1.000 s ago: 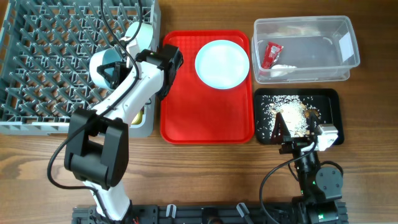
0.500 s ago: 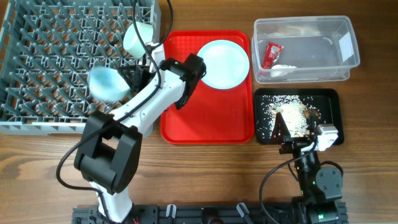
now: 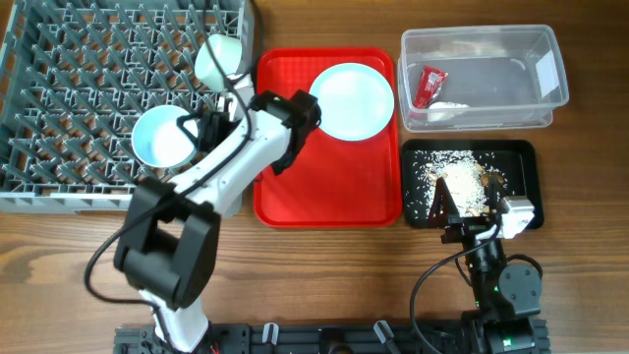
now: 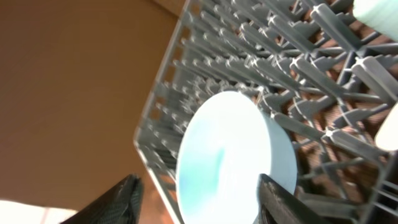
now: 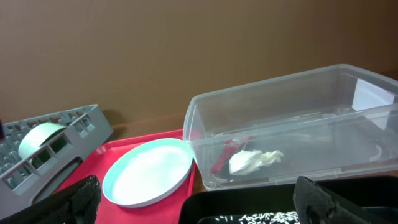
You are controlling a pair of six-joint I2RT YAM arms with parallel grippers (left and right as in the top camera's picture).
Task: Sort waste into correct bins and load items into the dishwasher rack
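Note:
The grey dishwasher rack (image 3: pixel 88 98) (image 4: pixel 311 68) fills the left. A pale bowl (image 3: pixel 162 138) (image 4: pixel 230 155) rests among its pegs, mouth up. My left gripper (image 3: pixel 200 131) (image 4: pixel 199 202) is open around this bowl, with a gap at one finger. A second bowl (image 3: pixel 218 61) lies near the rack's right edge. The round plate (image 3: pixel 351 101) (image 5: pixel 149 171) sits on the red tray (image 3: pixel 324 187). The clear tub (image 3: pixel 482 74) (image 5: pixel 292 124) holds a red wrapper (image 3: pixel 429 87) and white scrap (image 5: pixel 252 160). Crumbs (image 3: pixel 462 182) cover the black tray (image 3: pixel 526 162). My right gripper (image 3: pixel 460 208) (image 5: pixel 205 205) stands open at that tray's near edge.
The left arm stretches over the red tray's left edge and the rack's near right corner. The right arm's base (image 3: pixel 506 285) sits on the wooden table (image 3: pixel 324 275) at the front right, below the black tray.
The left gripper carried the bowl over the rack, then its jaws opened; the bowl turned from tilted to mouth up among the pegs. The right arm has not moved.

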